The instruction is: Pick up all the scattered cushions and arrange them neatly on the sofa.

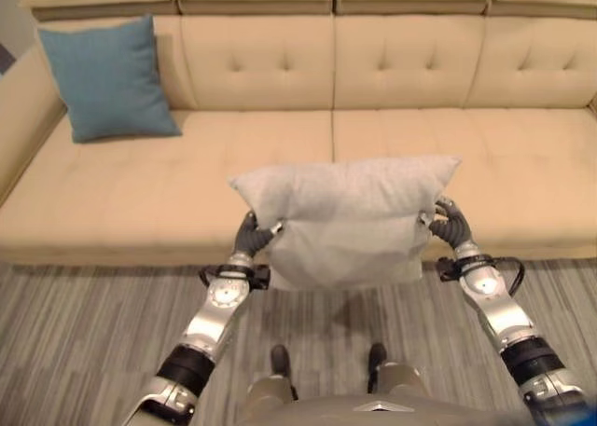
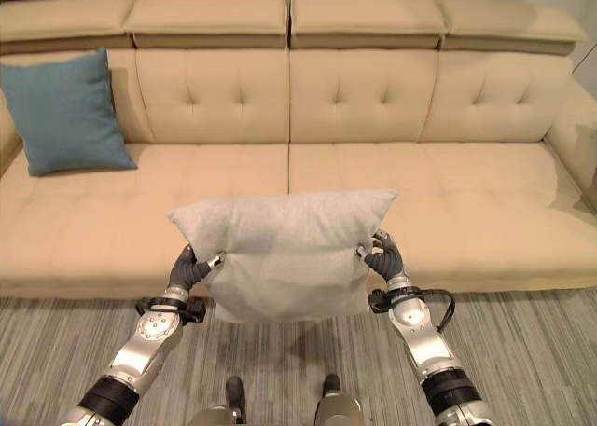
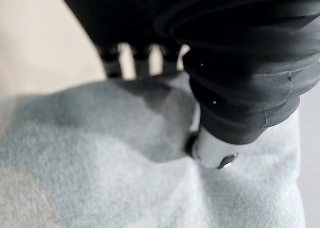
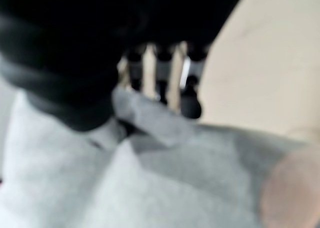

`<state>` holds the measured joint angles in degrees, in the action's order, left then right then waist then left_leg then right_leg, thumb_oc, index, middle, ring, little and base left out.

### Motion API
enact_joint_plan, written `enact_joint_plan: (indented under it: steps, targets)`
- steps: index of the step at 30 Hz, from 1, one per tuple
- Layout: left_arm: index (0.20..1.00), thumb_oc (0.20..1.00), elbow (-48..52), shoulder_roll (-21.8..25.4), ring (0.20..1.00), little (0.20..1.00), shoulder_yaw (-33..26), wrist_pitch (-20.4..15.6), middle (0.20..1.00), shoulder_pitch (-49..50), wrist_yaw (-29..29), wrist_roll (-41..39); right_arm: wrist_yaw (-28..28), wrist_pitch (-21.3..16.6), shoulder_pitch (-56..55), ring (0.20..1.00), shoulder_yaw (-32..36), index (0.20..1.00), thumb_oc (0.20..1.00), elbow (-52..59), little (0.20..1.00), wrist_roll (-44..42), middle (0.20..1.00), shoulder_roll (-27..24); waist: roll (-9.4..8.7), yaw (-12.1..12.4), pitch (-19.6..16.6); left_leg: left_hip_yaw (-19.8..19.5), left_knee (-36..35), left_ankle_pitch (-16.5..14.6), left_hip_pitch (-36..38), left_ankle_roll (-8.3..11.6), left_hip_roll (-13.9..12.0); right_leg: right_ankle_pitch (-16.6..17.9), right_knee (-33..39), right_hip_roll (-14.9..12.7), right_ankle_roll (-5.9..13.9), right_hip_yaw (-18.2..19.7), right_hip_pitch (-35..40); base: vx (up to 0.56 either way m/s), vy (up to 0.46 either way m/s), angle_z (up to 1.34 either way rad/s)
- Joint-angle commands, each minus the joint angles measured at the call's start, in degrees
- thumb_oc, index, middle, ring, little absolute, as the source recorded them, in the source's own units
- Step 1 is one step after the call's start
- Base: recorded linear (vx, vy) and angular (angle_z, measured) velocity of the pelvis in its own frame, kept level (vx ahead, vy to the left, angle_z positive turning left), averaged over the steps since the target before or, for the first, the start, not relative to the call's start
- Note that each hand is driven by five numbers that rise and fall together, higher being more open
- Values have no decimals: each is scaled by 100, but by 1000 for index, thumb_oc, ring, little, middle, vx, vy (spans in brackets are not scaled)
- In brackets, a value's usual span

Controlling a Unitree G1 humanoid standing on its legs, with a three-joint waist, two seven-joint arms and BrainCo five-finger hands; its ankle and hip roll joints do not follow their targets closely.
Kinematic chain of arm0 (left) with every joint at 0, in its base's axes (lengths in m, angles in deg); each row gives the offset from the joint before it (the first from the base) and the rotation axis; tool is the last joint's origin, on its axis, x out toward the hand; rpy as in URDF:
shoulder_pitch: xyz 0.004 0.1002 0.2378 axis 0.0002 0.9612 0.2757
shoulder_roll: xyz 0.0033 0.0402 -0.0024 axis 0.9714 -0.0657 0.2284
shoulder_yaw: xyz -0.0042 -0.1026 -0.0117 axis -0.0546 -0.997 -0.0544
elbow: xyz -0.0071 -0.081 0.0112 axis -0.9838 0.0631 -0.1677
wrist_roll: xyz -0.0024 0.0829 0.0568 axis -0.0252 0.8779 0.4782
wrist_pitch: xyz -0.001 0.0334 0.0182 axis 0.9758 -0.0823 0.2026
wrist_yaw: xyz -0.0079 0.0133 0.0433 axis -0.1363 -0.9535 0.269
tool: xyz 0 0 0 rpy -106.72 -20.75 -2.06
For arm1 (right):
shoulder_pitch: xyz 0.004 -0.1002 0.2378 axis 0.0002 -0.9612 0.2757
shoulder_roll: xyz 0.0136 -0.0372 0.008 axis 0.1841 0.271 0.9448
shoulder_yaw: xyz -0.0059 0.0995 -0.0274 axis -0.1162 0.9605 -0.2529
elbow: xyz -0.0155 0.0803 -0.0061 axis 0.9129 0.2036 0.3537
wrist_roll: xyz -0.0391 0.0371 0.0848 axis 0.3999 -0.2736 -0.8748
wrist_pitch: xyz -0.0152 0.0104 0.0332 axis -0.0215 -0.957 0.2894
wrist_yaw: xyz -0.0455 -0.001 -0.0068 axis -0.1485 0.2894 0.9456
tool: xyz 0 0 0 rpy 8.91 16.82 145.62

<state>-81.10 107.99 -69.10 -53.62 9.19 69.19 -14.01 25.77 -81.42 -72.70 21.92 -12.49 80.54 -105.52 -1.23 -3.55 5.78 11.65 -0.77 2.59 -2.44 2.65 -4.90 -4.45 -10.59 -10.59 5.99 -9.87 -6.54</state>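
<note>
Both the left hand and right hand apparently pinch the pale grey square fabric cushion above the beige tufted leather sofa.

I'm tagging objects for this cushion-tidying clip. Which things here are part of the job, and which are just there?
Part of the job:
grey cushion, pinched by left hand and right hand
blue cushion, leaning on the backrest
sofa

Just there:
striped carpet

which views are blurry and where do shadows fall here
Right wrist view: soft all over, the right hand and grey cushion smeared. Left wrist view: the left hand casts a dark shadow on the cushion under its cover. Left eye view: sharp, with a faint shadow on the carpet below the cushion, and the blue cushion evenly lit on the sofa.
</note>
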Motion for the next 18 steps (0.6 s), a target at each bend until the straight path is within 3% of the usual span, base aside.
enact_joint_plan:
  steps: [1, 6, 9, 12, 14, 15, 16, 18]
  targets:
    - [200, 200, 557, -55, 200, 200, -166, -355, 200, -450, 229, 48, 35, -324, 470, 200, 175, 200, 200, 493, 200, 98, 200, 48, -180, 77, -73, -38, 714, -675, -128, 132, -53, 589, 302, -441, 562, -110, 71, 49, 142, -12]
    - [200, 200, 559, -34, 200, 200, -162, -289, 200, -347, 324, 109, 65, -281, 392, 200, 346, 200, 200, 689, 200, 186, 200, -15, -272, 49, 36, 43, 837, -883, 34, -142, 126, 921, -298, -564, 688, 200, -93, 18, 143, -20]
    - [200, 200, 486, -37, 200, 200, -176, -268, 200, -390, 339, 127, 51, -285, 369, 200, 402, 200, 200, 743, 200, 188, 200, 2, -246, -10, 133, 53, 829, -945, 81, -259, 169, 899, -803, -446, 640, 448, -433, -4, 126, -18]
    - [200, 200, 462, -51, 200, 200, -208, -255, 200, -390, 331, 115, 64, -257, 397, 200, 383, 200, 200, 750, 200, 173, 200, -17, -245, 29, 190, 51, 752, -982, 156, -332, 311, 877, -534, -369, 529, 418, -655, 38, 61, -27]
    - [200, 200, 506, -82, 200, 200, -231, -252, 200, -365, 341, 41, 76, -249, 453, 200, 345, 200, 200, 763, 200, 184, 200, -52, -228, 28, 268, -5, 688, -963, 172, -378, 383, 993, -424, -262, 516, 364, -961, 45, 55, -30]
    - [200, 200, 486, -125, 200, 200, -231, -260, 200, -376, 366, 23, 73, -251, 473, 200, 327, 200, 200, 783, 200, 182, 200, -59, -196, -18, 310, -65, 635, -953, 174, -408, 463, 1010, -424, -60, 503, 415, -1238, 59, 51, -21]
    - [200, 200, 482, -129, 200, 200, -231, -262, 200, -378, 367, 23, 73, -250, 473, 200, 327, 200, 200, 783, 200, 182, 200, -63, -190, -16, 301, -64, 635, -960, 167, -407, 459, 1000, -436, -56, 502, 417, -1253, 141, 38, -13]
    - [200, 200, 447, -182, 200, 200, -217, -277, 200, -438, 378, 68, 66, -257, 487, 200, 328, 200, 200, 774, 200, 181, 200, -92, -199, -96, 356, -168, 586, -1022, 242, -434, 603, 1042, -226, 208, 473, 441, -1538, 141, -9, -4]
